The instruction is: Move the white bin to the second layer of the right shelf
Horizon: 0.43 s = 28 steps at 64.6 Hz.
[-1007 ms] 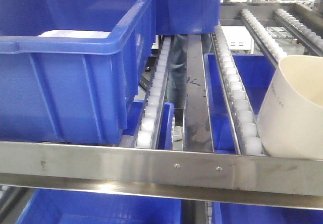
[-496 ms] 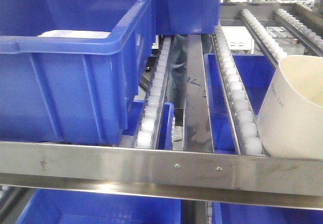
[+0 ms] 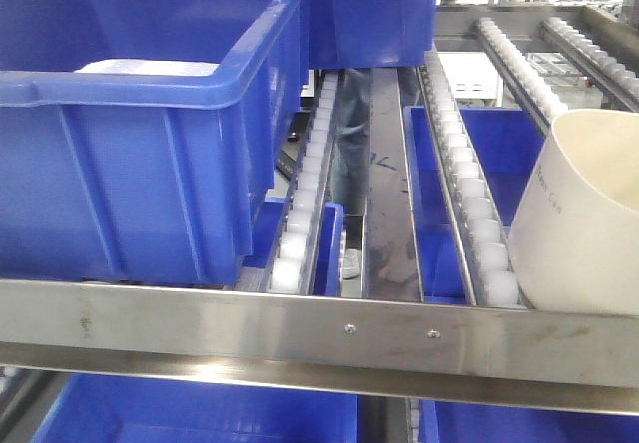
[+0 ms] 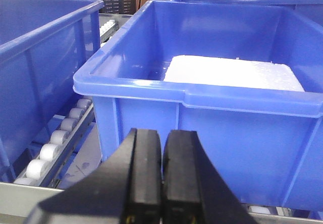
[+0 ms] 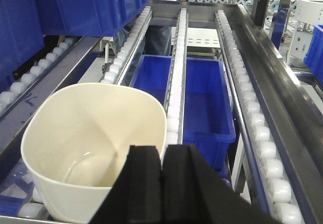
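Blue crate (image 3: 150,124): sits on the left roller lanes, holding a white slab.
Left claw (image 4: 161,183): pads pressed together on nothing, parked before the crate, apparently idle.
White bin (image 3: 584,219): upright on the right shelf second layer (image 3: 469,214), just behind the front rail (image 3: 319,328), seemingly delivered.
Right claw (image 5: 161,183): closed, empty, just before the bin's rim.
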### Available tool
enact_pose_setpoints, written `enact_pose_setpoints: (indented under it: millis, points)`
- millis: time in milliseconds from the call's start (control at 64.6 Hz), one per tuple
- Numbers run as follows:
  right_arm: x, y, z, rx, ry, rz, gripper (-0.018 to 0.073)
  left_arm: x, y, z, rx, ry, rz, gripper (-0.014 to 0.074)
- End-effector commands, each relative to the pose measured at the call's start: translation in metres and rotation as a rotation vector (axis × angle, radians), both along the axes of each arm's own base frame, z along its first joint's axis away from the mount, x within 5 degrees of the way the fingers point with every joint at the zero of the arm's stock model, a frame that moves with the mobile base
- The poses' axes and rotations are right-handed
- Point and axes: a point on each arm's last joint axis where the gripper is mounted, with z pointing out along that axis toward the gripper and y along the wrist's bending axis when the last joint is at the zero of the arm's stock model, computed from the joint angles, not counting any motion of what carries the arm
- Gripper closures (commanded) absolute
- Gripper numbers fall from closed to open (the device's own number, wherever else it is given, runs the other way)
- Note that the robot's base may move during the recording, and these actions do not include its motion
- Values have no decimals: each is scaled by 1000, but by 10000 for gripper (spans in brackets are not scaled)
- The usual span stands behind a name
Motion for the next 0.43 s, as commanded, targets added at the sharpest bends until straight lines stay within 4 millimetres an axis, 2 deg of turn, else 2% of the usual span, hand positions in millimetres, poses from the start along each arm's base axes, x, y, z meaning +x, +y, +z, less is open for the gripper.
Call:
enact_pose_setpoints:
  millis: [0,418]
  points:
    - [-2,-1,9,-13,-112,-7,508,0,0,-1,-14,-70,0,512]
    - [-2,-1,9,-13,-112,-7,508,0,0,-1,-14,-70,0,512]
